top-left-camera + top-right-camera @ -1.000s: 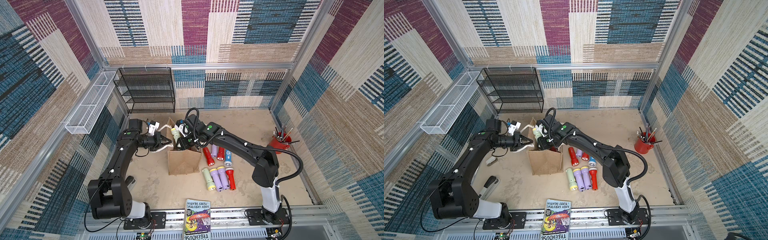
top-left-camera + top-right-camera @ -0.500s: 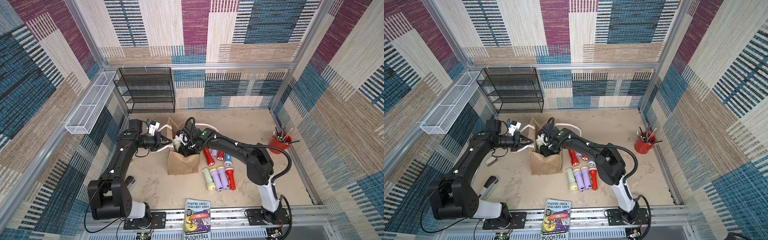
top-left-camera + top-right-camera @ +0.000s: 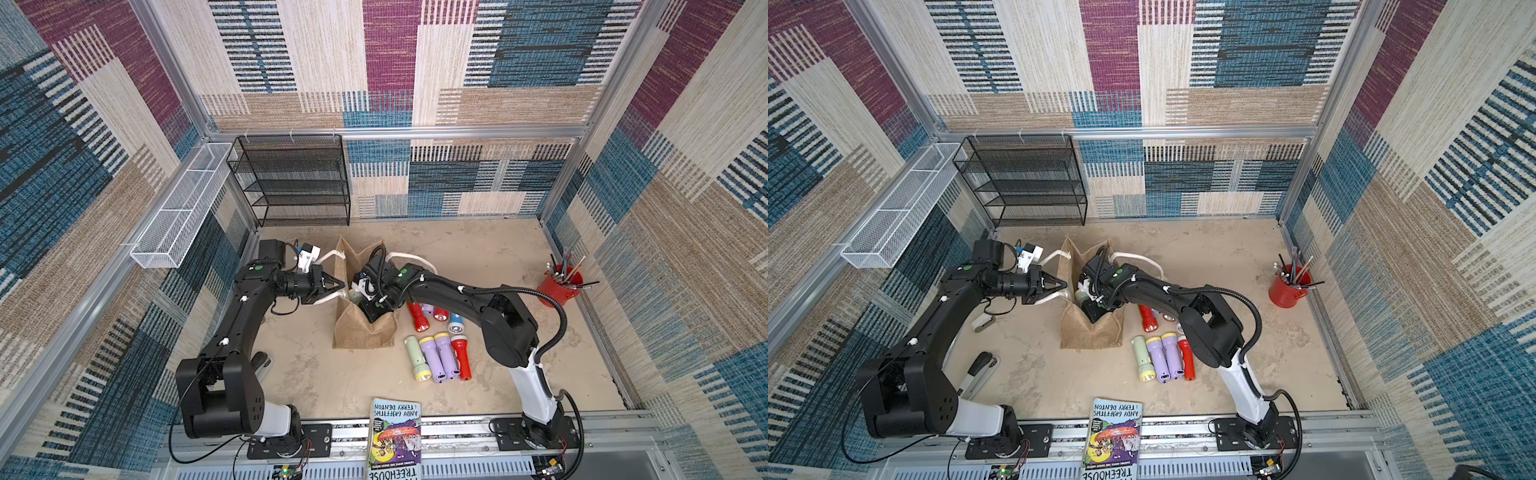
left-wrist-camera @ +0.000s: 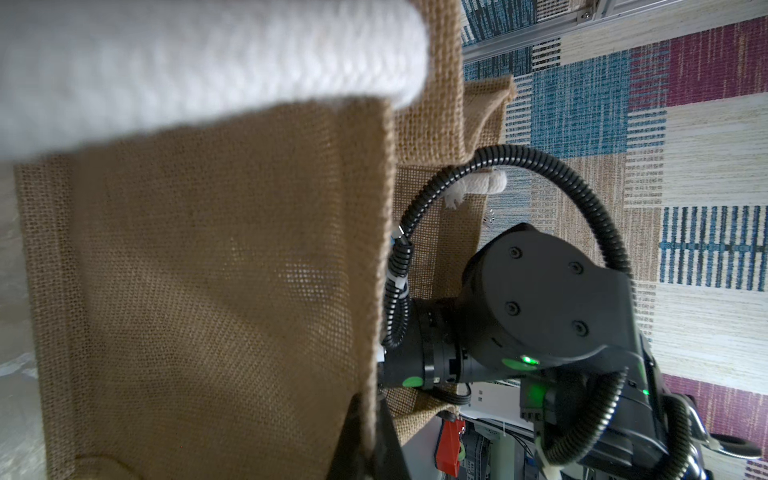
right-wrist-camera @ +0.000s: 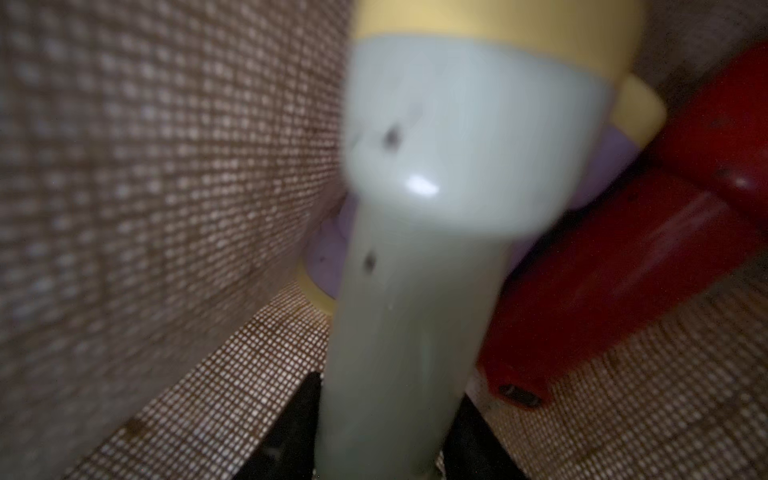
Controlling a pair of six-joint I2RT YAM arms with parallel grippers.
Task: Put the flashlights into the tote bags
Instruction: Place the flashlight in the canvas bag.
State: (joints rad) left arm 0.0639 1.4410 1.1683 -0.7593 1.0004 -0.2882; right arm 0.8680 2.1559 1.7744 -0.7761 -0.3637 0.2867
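The tan burlap tote bag [image 3: 361, 334] [image 3: 1090, 334] stands open in the middle of the table. My left gripper [image 3: 343, 286] [image 4: 370, 419] is shut on the bag's left rim, with the white rope handle [image 4: 208, 62] close to its camera. My right gripper [image 3: 376, 309] [image 5: 384, 424] reaches down inside the bag, its fingers opening on both sides of a pale green flashlight [image 5: 415, 249] with a yellow head. A red flashlight [image 5: 623, 270] and a lilac one [image 5: 332, 249] lie on the bag's bottom. Several flashlights [image 3: 438, 357] [image 3: 432, 318] lie on the table right of the bag.
A black wire-mesh rack [image 3: 291, 178] stands at the back left, and a white wire basket [image 3: 178, 208] hangs on the left wall. A red pot of pens [image 3: 557, 286] sits far right. A book [image 3: 395, 436] lies at the front edge, staplers [image 3: 980, 370] front left.
My right gripper has carried the pale green flashlight from above the bag's rim down into the bag. The left gripper has held the rim still.
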